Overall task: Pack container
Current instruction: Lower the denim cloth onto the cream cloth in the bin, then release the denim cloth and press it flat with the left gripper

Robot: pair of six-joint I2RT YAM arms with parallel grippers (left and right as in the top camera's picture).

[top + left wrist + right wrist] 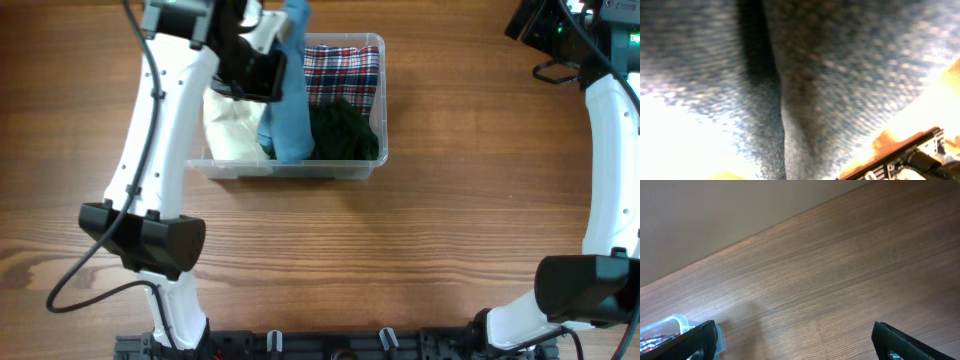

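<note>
Overhead: the container (300, 172) sits at the far middle of the table (400, 260), long axis left to right, directly below the left gripper (280, 35), by far the nearer tool. That gripper is clamped on a blue cloth (290, 120) hanging into the bin. Left wrist: the blue cloth fills the view and the jaws are hidden. Right wrist: the right gripper (795, 342) is spread wide and empty over bare wood, with the container's corner at its left.

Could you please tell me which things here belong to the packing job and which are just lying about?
Job: container; blue cloth held by the shut left gripper; plaid cloth, dark cloth and white cloth inside.
Idle: open right gripper over the table; black rail at the near edge.
</note>
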